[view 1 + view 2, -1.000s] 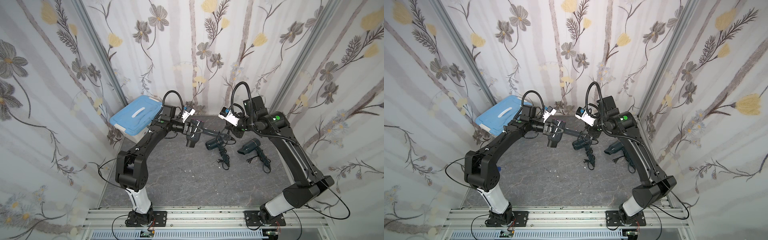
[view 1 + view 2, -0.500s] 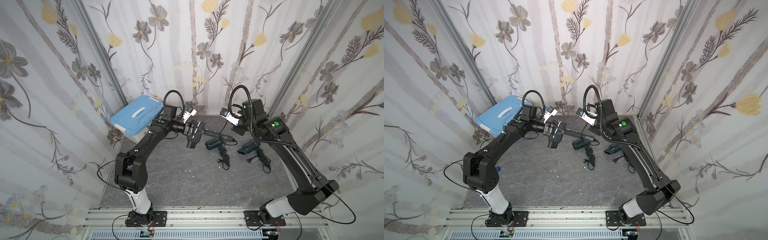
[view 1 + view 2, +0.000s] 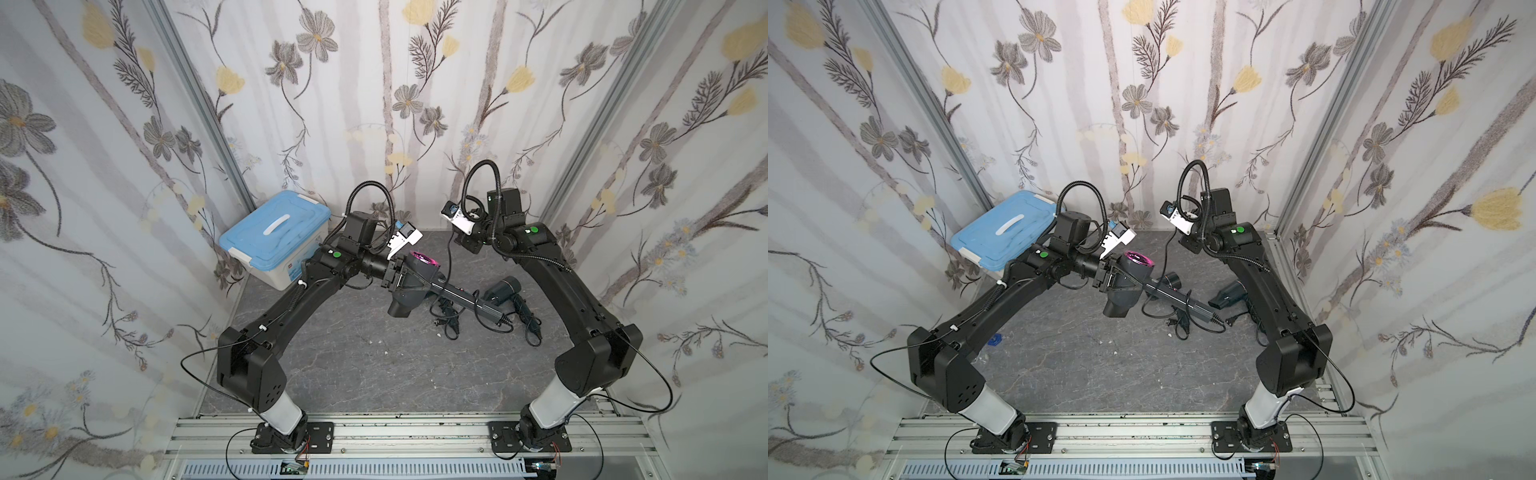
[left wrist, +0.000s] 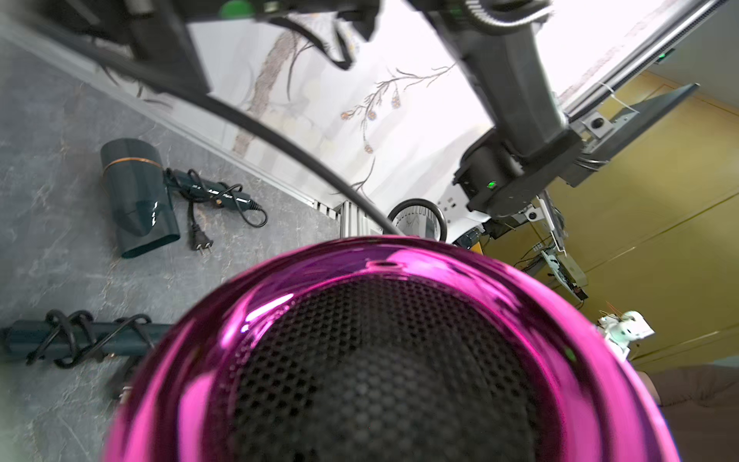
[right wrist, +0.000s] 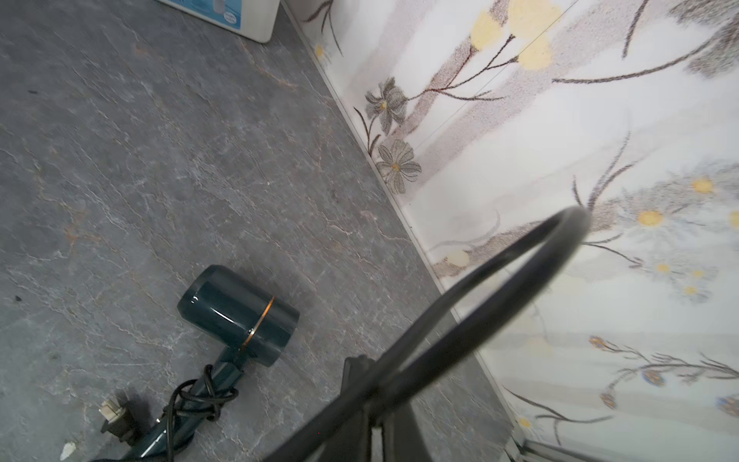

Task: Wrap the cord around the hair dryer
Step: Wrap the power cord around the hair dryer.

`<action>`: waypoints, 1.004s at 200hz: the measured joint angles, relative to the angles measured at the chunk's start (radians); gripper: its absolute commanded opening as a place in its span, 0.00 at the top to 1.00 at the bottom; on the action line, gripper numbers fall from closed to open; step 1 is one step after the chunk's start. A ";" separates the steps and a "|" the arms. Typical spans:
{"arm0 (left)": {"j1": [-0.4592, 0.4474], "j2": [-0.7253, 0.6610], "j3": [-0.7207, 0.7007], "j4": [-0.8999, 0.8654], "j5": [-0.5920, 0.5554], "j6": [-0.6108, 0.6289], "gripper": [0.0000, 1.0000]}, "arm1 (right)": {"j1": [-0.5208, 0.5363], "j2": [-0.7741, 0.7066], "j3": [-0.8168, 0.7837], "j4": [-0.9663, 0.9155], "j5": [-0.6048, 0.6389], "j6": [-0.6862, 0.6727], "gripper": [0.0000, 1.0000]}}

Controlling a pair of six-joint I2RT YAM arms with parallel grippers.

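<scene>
So, starting at the back left corner of the bench (image 3: pixel 374 374): a box (image 3: pixel 274 232) with a blue lid is sitting there.

Next over, the left gripper (image 3: pixel 400 275) is clamping the dryer (image 3: pixel 415 289) by its dark grey body. It's holding it up off the bench, over the back middle. The shiny pink back end is pointing up and the nozzle is tipping down toward the front. The handle is sticking out to the right, sloping down a bit. The left wrist cam is getting pink rim and black mesh across its lower middle, with the bench and the other arm still in view.

The cord (image 3: pixel 447 264) is coming out of the handle's far end in a small loop. Another stretch of it is climbing from under the handle up to the right gripper.

Two more are lying flat on the bench, cords bunched around their handles. A teal dryer (image 3: pixel 1169 280) is sitting under the held one's handle, near the back middle. A second teal dryer (image 3: pixel 1227 298) is lying further right, just beside the right arm (image 3: pixel 552 282), with its plug resting on the bench next to it.

Over at the back right, the right gripper (image 3: pixel 463 243) is hanging above the bench with its jaws pinched together on the cord. In its wrist cam the cord is arcing out of the grip in one big blurry loop, and the fingers themselves are too dark and close to make out properly.
</scene>
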 measured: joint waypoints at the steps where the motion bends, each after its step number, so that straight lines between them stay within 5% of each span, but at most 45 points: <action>1: 0.000 -0.004 -0.001 0.005 0.002 -0.004 1.00 | -0.003 0.002 -0.001 0.001 -0.010 0.002 1.00; 38: 0.006 -0.055 -0.001 0.120 0.032 -0.088 1.00 | -0.045 0.037 -0.081 0.027 -0.273 0.061 1.00; 80: 0.091 -0.092 -0.002 0.333 0.019 -0.261 1.00 | -0.053 -0.023 -0.291 0.092 -0.408 0.133 1.00; 117: 0.187 -0.089 0.023 0.552 -0.051 -0.453 1.00 | -0.042 -0.130 -0.470 0.174 -0.452 0.186 1.00; 201: 0.330 -0.028 0.050 0.777 -0.250 -0.674 1.00 | 0.058 -0.295 -0.691 0.262 -0.392 0.255 1.00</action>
